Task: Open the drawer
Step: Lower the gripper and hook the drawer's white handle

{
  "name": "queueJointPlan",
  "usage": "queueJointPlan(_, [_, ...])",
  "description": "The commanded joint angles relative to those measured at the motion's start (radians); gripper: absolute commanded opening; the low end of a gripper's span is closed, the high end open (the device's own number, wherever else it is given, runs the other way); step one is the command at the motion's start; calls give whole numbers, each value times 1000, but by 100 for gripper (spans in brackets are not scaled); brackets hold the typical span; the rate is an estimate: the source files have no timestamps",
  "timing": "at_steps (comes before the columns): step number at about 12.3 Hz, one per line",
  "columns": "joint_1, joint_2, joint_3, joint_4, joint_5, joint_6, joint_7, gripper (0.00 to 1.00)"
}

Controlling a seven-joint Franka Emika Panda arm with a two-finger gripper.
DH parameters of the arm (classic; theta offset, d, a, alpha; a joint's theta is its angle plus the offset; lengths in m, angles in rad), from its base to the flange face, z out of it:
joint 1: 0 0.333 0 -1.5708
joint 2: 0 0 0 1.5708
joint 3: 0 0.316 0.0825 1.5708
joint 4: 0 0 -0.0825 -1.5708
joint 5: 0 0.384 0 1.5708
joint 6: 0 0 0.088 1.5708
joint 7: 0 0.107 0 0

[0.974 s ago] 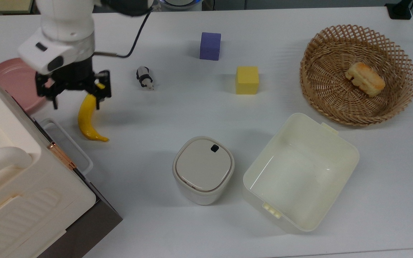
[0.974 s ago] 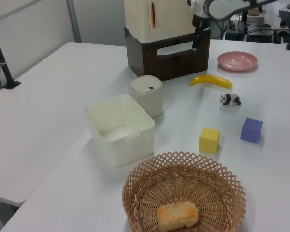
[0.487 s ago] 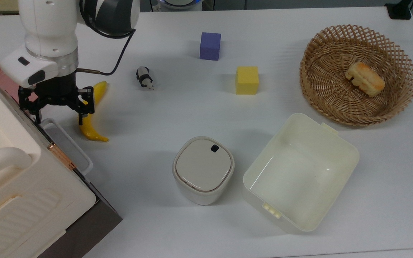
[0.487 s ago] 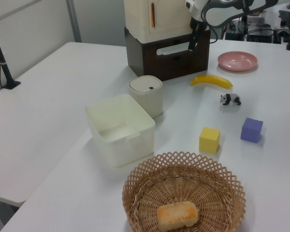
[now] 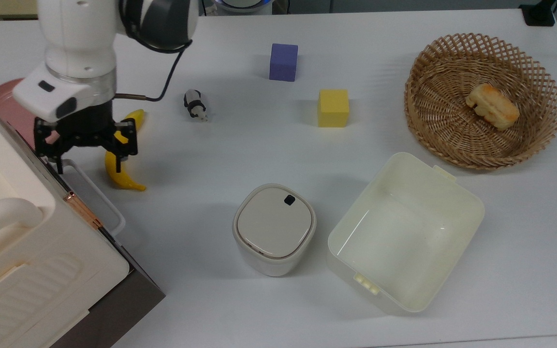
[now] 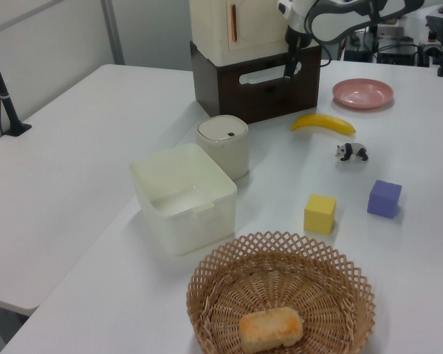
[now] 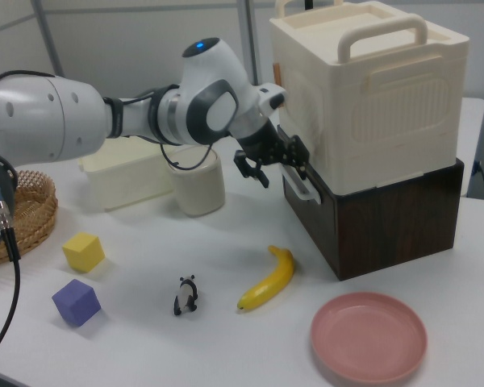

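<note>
My gripper [image 5: 88, 150] hangs at the near end of the white loop handle [image 5: 95, 193] on the drawer [image 7: 371, 222], fingers spread apart, one finger [image 5: 59, 162] just at the handle's end, the other [image 5: 119, 154] over the banana [image 5: 116, 166]. In the right view my gripper [image 7: 276, 164] sits against the handle at the dark brown front panel. I cannot tell whether a finger touches the handle.

The drawer stands at the top view's left edge, under a cream plastic case [image 5: 22, 232] with a carry handle. Its front looks closed, flush with the box.

Pink plate [image 7: 369, 336] beside the drawer. Toy panda [image 5: 195, 105] near the banana. Purple cube [image 5: 283, 62] and yellow cube [image 5: 333, 108] mid-table. Lidded cream canister [image 5: 274, 228] just beside the cream bin [image 5: 406, 232]. Wicker basket [image 5: 484, 99] holds a piece of bread [image 5: 492, 106].
</note>
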Motion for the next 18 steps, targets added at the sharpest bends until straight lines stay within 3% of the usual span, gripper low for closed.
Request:
queueJointPlan(1, [36, 9, -7, 15, -46, 21, -25, 93])
queueJointPlan(6, [64, 18, -5, 14, -176, 32, -28, 77])
queueJointPlan(13, [70, 47, -5, 8, -397, 94, -28, 70])
queueJointPlan(18, [102, 49, -5, -14, -403, 94, -27, 58])
